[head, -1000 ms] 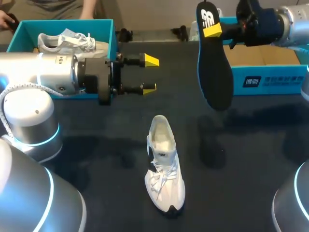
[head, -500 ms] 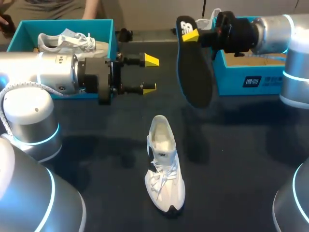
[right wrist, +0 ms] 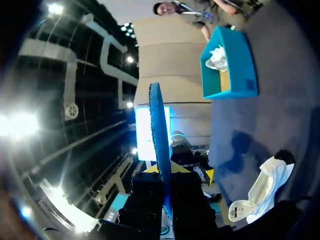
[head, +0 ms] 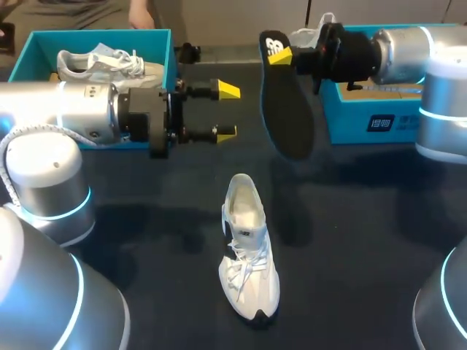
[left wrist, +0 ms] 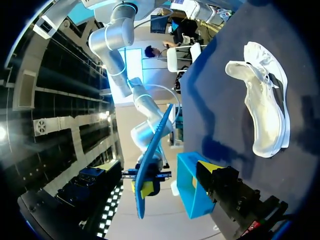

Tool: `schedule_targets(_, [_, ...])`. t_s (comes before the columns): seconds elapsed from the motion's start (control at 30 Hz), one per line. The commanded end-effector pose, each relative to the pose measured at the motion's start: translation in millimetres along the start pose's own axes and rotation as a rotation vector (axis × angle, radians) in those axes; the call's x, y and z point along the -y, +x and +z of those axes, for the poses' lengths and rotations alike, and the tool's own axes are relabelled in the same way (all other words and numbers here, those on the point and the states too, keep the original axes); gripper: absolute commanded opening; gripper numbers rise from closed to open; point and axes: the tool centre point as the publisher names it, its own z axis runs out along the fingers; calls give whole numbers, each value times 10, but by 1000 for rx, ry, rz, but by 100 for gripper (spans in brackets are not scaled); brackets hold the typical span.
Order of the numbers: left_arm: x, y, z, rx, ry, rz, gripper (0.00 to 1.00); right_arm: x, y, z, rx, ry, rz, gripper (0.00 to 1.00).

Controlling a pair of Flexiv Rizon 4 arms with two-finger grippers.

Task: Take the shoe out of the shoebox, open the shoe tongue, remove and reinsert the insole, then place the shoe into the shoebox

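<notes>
A white shoe (head: 248,248) lies on the dark table, toe toward me, laces loose and mouth open. My right gripper (head: 281,55) is shut on the heel end of a dark insole (head: 286,109) with a blue edge. The insole hangs in the air behind the shoe, toe end down. In the right wrist view the insole (right wrist: 159,135) stands edge-on between the fingers, with the shoe (right wrist: 262,192) far below. My left gripper (head: 227,111) is open and holds nothing, left of the insole and above the table. The left wrist view shows the shoe (left wrist: 265,115) and the hanging insole (left wrist: 152,155).
A teal shoebox (head: 169,55) at the back left holds another white shoe (head: 102,62). A second teal shoebox (head: 387,124) stands at the back right, under my right arm. Bare dark table surrounds the shoe on all sides.
My right arm has carried the insole leftward, from over the right shoebox to behind the shoe. The left arm and the shoe have not moved.
</notes>
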Motion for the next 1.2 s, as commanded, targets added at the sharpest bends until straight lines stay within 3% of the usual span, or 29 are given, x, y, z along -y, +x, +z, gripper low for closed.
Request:
schedule_targets(0.03, [-46,51,89,8,-29,9,100,-150,-171,196,-11,6,49,0])
schedule_targets(0.3, [-139,107,176,7,-63,8,100,-212,-325,335,5,-14,109,0])
schedule_targets(0.7, [-252,155,286,-14,-96,-2,97,-212,-325,335,5,-14,109,0])
schedule_targets(0.83, [-271,128,312,-14,-100,-6,90,-212,-325,335,5,-14,109,0])
schedule_targets(1.0, [-255,66,307,2,-95,-5,65,-212,-325,335,5,-14,109,0])
schedule_targets(1.2, [-259,37,307,9,-96,2,46,-212,-325,335,5,-14,109,0])
